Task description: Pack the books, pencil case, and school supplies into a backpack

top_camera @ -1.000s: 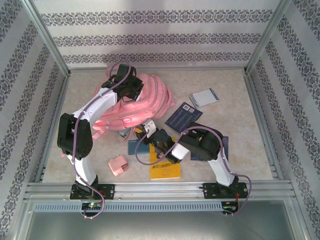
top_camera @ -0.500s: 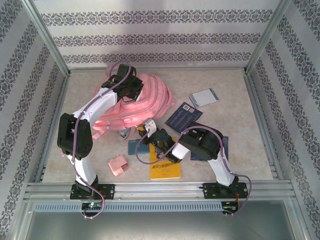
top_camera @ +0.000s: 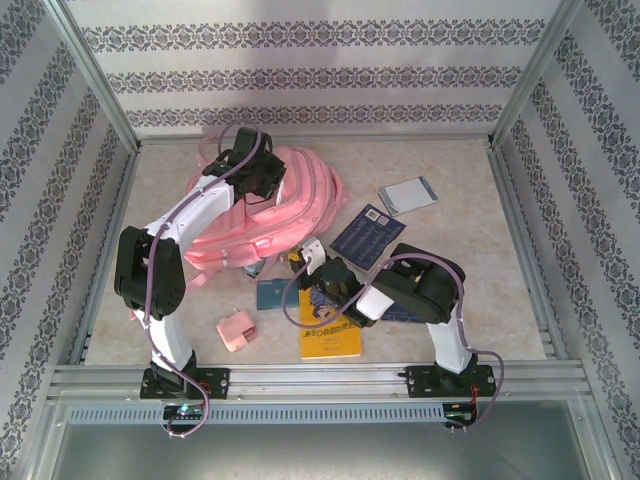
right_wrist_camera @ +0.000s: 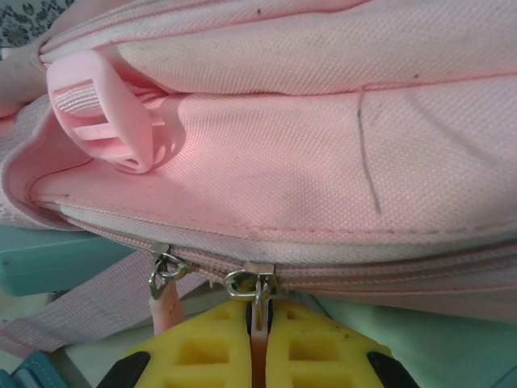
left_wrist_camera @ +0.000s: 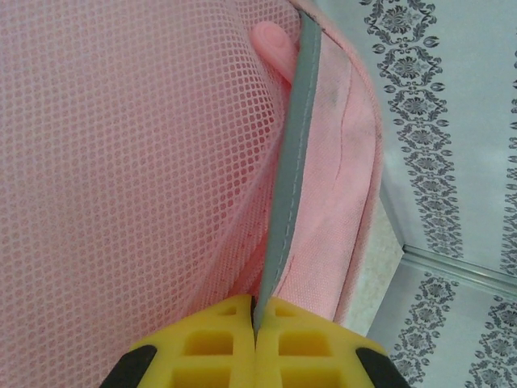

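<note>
Pink backpack (top_camera: pixel 305 205), your left gripper (left_wrist_camera: pixel 255 314) pinching its grey trim (left_wrist_camera: pixel 295 162), right gripper (right_wrist_camera: pixel 257 327) clamped on a zip pull (right_wrist_camera: pixel 255 297), teal box (top_camera: pixel 272 293) just beside.

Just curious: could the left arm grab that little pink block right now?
Probably not now: the left gripper is clamped on the grey edging of the backpack, though nothing covers the pink block.

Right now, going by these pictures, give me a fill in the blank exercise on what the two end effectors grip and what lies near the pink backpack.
1. The right end effector is shut on a pink ____ pull of the large pink fabric backpack.
2. The left end effector pinches the backpack's ____ trim strip.
3. In the top view, the small pale pink blocky piece lies to the ____ of the flat yellow book.

Missing words: zip; grey; left.
</note>
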